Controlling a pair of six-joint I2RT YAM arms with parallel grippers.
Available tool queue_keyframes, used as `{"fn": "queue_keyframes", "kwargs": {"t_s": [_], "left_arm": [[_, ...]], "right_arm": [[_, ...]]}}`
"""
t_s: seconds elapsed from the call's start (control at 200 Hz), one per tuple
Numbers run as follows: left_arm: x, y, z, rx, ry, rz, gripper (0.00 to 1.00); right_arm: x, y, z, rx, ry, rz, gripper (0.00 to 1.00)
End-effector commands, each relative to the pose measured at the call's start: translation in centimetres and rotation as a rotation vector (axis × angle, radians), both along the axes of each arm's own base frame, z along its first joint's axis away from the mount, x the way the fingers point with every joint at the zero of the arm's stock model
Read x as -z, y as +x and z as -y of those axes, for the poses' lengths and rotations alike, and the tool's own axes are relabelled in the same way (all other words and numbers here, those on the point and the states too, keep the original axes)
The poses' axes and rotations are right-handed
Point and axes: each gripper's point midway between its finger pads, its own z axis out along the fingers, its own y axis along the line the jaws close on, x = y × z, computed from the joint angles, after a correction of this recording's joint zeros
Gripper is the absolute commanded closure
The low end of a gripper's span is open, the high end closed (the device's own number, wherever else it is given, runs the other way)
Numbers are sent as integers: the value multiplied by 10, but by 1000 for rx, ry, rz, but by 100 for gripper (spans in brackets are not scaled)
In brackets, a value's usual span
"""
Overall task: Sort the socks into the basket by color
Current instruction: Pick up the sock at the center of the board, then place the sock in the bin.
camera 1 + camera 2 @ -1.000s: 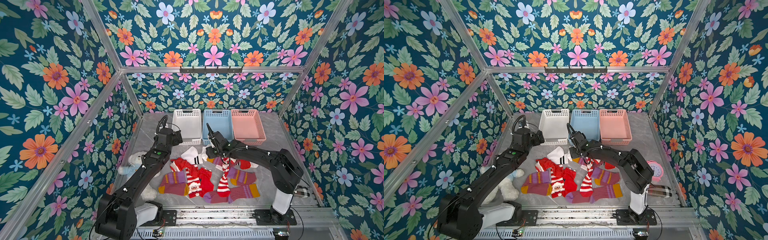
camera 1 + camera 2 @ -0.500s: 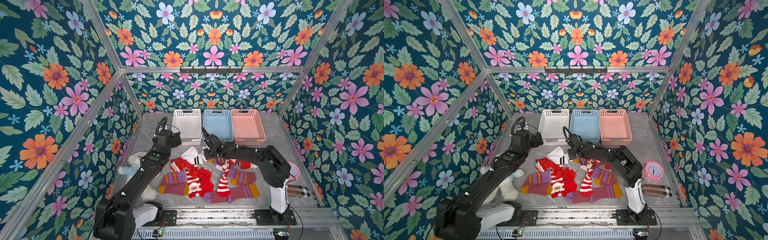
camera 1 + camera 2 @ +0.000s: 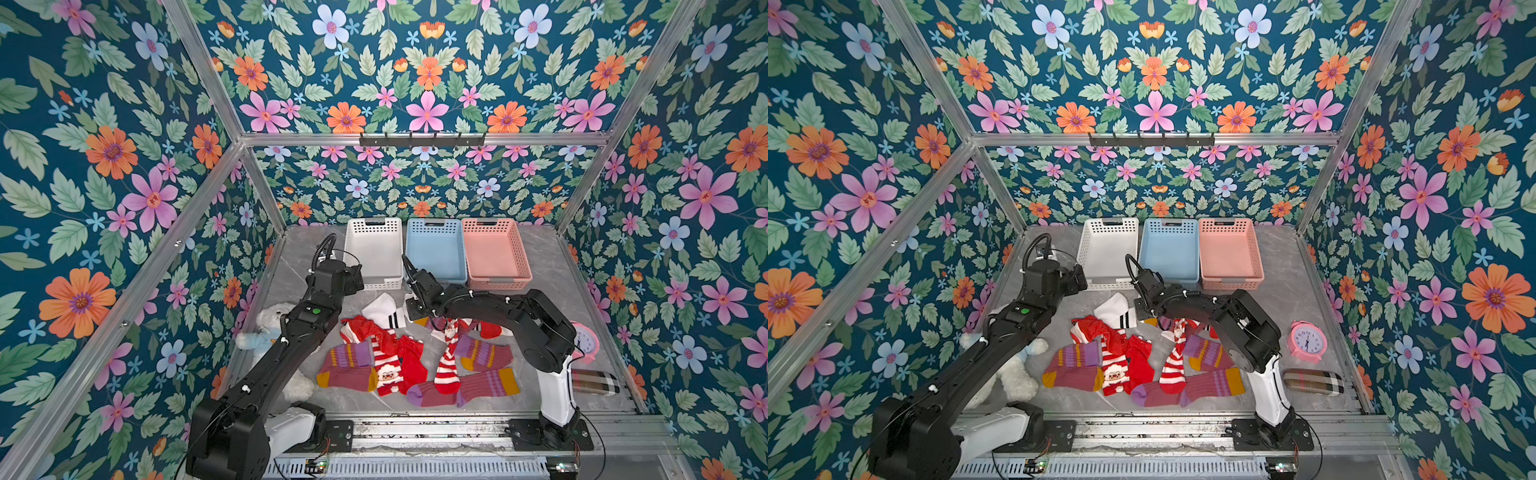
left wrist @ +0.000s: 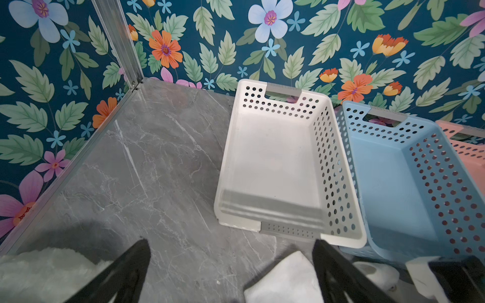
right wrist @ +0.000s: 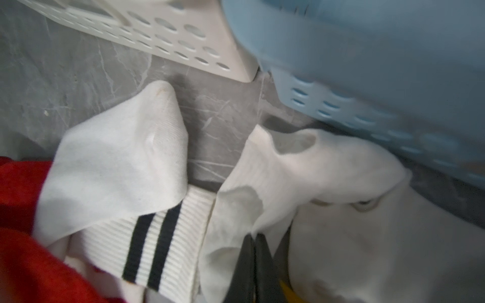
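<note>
Pinching a white sock [image 5: 301, 168] now, right gripper [image 5: 256, 237], agape before; left gripper [image 4: 229, 246] wide throughout.

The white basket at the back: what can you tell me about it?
The white basket looks like hard plastic: a rectangular tray, its walls punched with round holes, with a grey-trimmed handle at each short end. It stands upright and empty on the grey marble-look table, at one end of a row of three, close against the blue basket.
</note>
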Motion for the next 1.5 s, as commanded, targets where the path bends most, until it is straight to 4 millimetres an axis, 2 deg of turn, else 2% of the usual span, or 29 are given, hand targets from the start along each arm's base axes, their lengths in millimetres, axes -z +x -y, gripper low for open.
{"fn": "queue_keyframes", "kwargs": {"t_s": [0.0,0.385,0.545,0.75,0.96,1.225,1.445,1.49], "left_arm": [[-2,-3,-4,-18,7,1,1],[-4,-8,-3,-14,-10,11,1],[-4,-11,-1,-7,-31,16,1],[-5,-18,2,4,-59,24,1],[-2,-27,1,5,-80,21,1],[4,-36,0,3,-108,17,1],[10,-40,0,3,-110,6,1],[9,-40,0,5,-113,7,1]], "right_arm": [[-24,1,-5,-3,52,29,100],[-129,-14,-22,-131,201,153,100],[-154,-3,-40,-172,243,212,100],[-151,27,-71,-210,231,238,100],[-135,58,-93,-210,214,252,100],[-112,94,-104,-192,208,226,100],[-104,106,-111,-198,206,194,100],[-105,107,-111,-198,206,192,96]]}}
